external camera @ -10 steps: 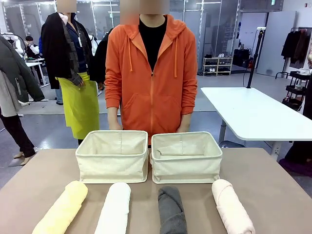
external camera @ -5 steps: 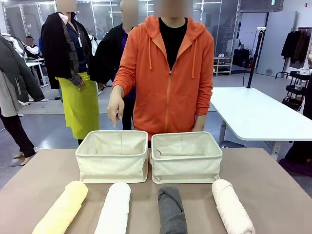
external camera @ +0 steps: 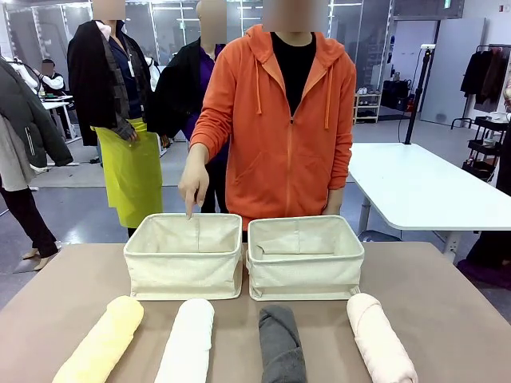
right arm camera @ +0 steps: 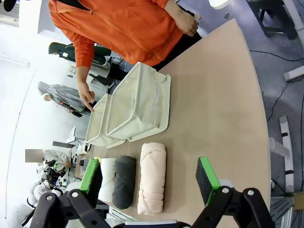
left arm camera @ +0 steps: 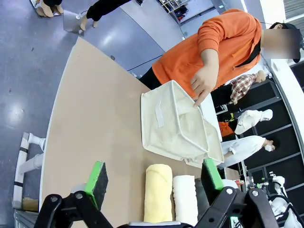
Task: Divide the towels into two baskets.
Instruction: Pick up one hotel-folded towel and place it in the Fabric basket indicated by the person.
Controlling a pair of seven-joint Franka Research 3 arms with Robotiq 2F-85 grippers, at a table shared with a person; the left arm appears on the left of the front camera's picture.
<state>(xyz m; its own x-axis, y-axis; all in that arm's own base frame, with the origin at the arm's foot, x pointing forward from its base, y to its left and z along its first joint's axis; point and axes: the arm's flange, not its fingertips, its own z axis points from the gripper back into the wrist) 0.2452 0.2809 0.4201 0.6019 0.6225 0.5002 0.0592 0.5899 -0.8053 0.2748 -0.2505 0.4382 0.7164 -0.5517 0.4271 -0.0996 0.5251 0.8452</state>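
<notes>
Four rolled towels lie in a row along the near edge of the table: pale yellow (external camera: 102,341), white (external camera: 188,339), dark grey (external camera: 280,343) and pale pink (external camera: 380,337). Behind them two cream canvas baskets stand side by side, the left basket (external camera: 185,257) and the right basket (external camera: 305,258), both with nothing inside. A person in an orange hoodie points a finger (external camera: 190,209) down over the left basket's far rim. My left gripper (left arm camera: 155,180) hangs open above the yellow towel (left arm camera: 158,198) and white towel (left arm camera: 185,199). My right gripper (right arm camera: 149,175) is open above the pink towel (right arm camera: 153,175).
The brown table (external camera: 64,279) has free room on both sides of the baskets. A white table (external camera: 415,183) stands at the back right. Other people stand behind at the left.
The person leaned to the picture's right and raised a hand, which now points down over the left basket. Towels and baskets have not moved.
</notes>
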